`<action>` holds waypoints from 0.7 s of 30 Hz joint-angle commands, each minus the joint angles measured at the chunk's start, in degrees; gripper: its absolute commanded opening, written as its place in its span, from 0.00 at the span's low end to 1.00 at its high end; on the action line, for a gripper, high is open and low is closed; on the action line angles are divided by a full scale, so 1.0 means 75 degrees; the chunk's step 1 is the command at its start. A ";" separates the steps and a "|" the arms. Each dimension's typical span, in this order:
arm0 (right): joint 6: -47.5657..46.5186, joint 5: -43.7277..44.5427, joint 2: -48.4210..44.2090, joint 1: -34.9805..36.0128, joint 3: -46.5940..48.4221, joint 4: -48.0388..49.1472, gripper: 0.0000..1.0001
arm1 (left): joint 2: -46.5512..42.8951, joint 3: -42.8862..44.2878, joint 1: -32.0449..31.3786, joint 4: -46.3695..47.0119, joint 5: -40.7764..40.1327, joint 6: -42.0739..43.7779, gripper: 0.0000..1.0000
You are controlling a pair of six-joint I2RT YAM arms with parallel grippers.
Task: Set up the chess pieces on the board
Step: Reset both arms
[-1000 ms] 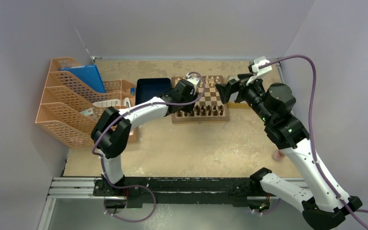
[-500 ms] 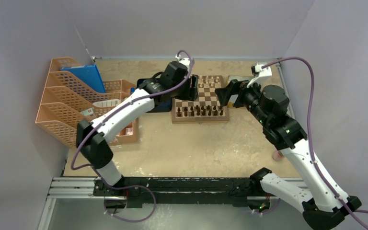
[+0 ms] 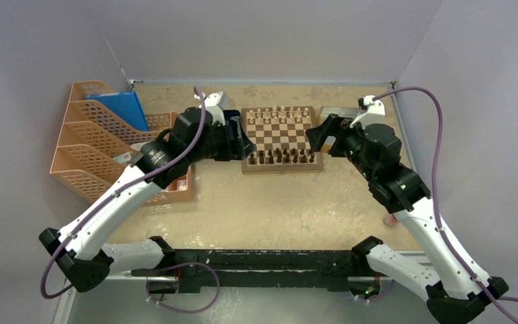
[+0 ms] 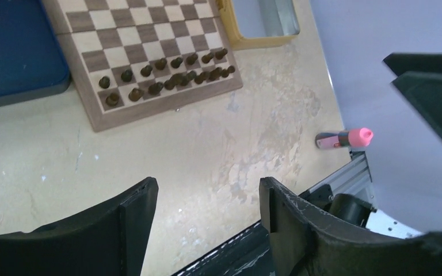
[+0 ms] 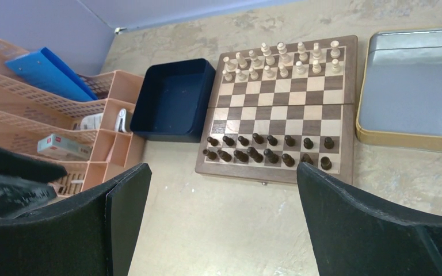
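While both arms hang above the worktop [image 3: 276, 202], neither carries anything. On the left gripper [image 4: 207, 210] the fingers are spread wide, with only bare worktop between them in the left wrist view. Same on the right gripper [image 5: 224, 201]: fingers spread wide, nothing in the gap.

In the top view the left gripper sits just off the left edge of the board [image 3: 282, 137]. The right gripper sits just off the board's right edge. Neither touches the board.

The board lies flat at upper centre of the top view. The dark chess pieces [image 5: 265, 148] stand on its two lowest rows in the right wrist view, and the bottom row looks unevenly spaced. Too small to tell whether each one is centred on its square. The light chess pieces [image 5: 282, 60] stand on the top two rows.

The dark blue tray [image 5: 175, 100] sits against the board's left side; can't tell if it touches. The silver metal tray [image 5: 414, 86], gold-rimmed, is just beside the right side.

The orange file organiser [image 3: 94, 155] is at the left of the top view, with a blue folder [image 3: 118, 108] in its upper slot. A pink-capped marker [image 4: 345, 138] stands on the worktop at right of the left wrist view, near the aluminium rail [image 4: 351, 172] and well apart from the board.
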 commanded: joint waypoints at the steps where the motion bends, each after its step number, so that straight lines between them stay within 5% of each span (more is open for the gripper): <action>1: 0.0245 0.0386 0.0058 0.0010 -0.0091 0.0351 0.99 | -0.0758 -0.0961 -0.0026 0.0515 -0.0028 -0.0169 0.65; 10: 0.0812 0.0683 -0.0178 0.0012 -0.0716 0.0456 0.99 | -0.1946 -0.2923 -0.0035 0.1194 0.1212 0.0237 0.70; 21: 0.1514 0.0024 -0.1415 0.0012 -0.2142 0.0975 0.99 | -0.1966 -0.3076 -0.0041 0.1573 0.1569 0.0278 0.73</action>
